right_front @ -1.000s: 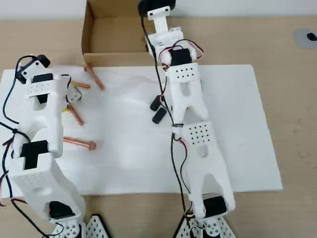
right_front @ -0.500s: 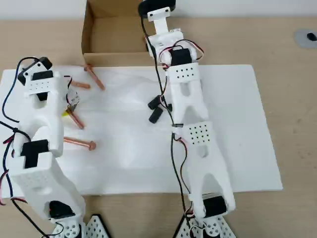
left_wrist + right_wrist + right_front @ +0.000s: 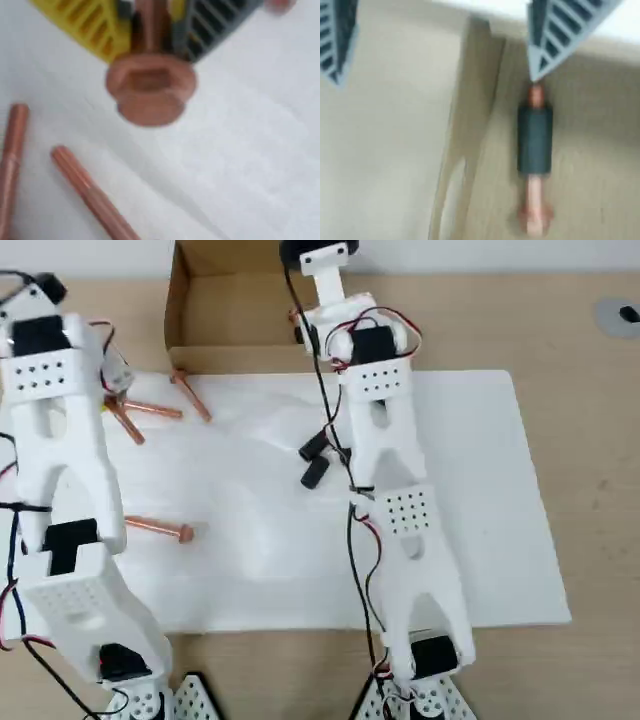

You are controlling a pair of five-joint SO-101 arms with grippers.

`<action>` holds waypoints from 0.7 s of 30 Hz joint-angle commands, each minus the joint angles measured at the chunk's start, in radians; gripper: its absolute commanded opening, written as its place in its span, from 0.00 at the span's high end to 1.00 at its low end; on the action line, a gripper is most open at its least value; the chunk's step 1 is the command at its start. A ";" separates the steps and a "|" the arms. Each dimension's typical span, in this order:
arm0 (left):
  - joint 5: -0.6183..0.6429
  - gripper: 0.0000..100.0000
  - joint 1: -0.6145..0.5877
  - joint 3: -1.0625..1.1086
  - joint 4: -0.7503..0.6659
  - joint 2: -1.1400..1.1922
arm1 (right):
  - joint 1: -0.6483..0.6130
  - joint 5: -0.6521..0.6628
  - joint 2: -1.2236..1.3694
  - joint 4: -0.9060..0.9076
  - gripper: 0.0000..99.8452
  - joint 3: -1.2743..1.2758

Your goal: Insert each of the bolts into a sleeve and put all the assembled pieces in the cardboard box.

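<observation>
My left gripper (image 3: pixel 150 35) is shut on the shaft of a copper bolt (image 3: pixel 150 92), whose head hangs just above the white mat. In the high view that gripper (image 3: pixel 113 400) holds the bolt (image 3: pixel 126 421) at the mat's far left. Three loose bolts lie nearby (image 3: pixel 157 410) (image 3: pixel 190 395) (image 3: pixel 160 530). Two black sleeves (image 3: pixel 313 447) (image 3: pixel 315 472) lie mid-mat beside the right arm. My right gripper (image 3: pixel 440 75) is open over the cardboard box (image 3: pixel 230 300). Below its fingers an assembled bolt in a sleeve (image 3: pixel 535 145) lies on the box floor.
The white mat (image 3: pixel 470 500) covers most of the wooden table. The box's low front wall (image 3: pixel 240 360) borders the mat's far edge. The right arm's body stretches across the mat's middle, and a dark object (image 3: pixel 620 315) sits at the far right.
The left gripper has lifted one bolt off the mat and carried it toward the far left. The two sleeves shifted slightly. The right arm has barely moved.
</observation>
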 commanded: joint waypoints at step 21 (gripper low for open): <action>-0.218 0.99 0.091 1.128 -0.474 -1.182 | 0.079 0.408 -0.538 0.443 0.72 0.552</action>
